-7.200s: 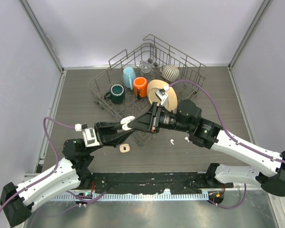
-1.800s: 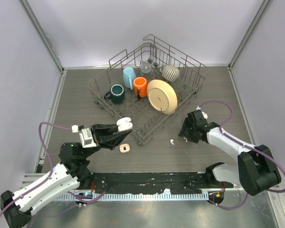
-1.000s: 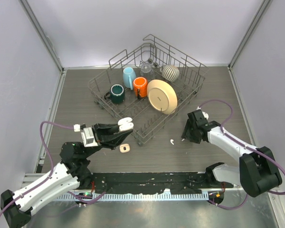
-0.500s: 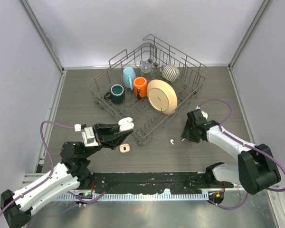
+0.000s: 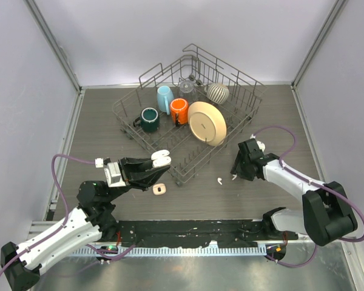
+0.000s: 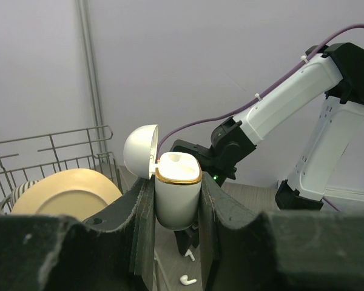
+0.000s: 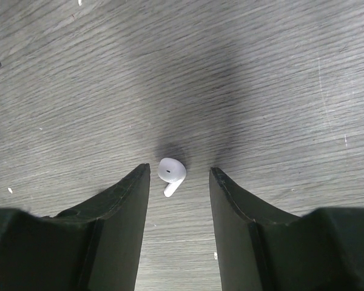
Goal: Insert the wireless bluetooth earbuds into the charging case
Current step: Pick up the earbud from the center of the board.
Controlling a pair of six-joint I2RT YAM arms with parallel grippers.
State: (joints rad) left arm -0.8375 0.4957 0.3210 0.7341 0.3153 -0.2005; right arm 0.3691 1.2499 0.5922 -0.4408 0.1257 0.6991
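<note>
**Meanwhile, right arm pulled back and poised over an earbud; case held open on the left**

Compared with the earliest frame, when the right arm stretched across to the case, that arm is now folded back on its own side, and over the last second it has shifted only slightly. The left arm has hardly moved.

The charging case (image 6: 177, 194) stands upright in the left gripper (image 5: 156, 162), pinched firmly between both fingers. Its domed lid (image 6: 139, 150) is hinged back to the left. A white insert shows at the gold-rimmed mouth, but it is unclear whether an earbud sits in it.

The dish rack (image 5: 244, 96) at the back of the table (image 5: 97, 133) holds:
- a teal mug (image 5: 149, 119)
- a light blue cup (image 5: 164, 98)
- an orange mug (image 5: 179, 111)
- a beige plate (image 5: 207, 123) leaning on edge
- a striped cup (image 5: 217, 92)
- a clear glass (image 5: 187, 85)

A small beige object (image 5: 159, 189) lies on the table in front of the rack, below the left gripper.

The right gripper (image 5: 236, 173) points down at the table with its jaws partly spread. In the wrist view they straddle one earbud (image 7: 171, 171) lying on the wood grain, with neither finger touching it. A second earbud (image 5: 219, 180) lies just to the left, near the rack's front corner.
</note>
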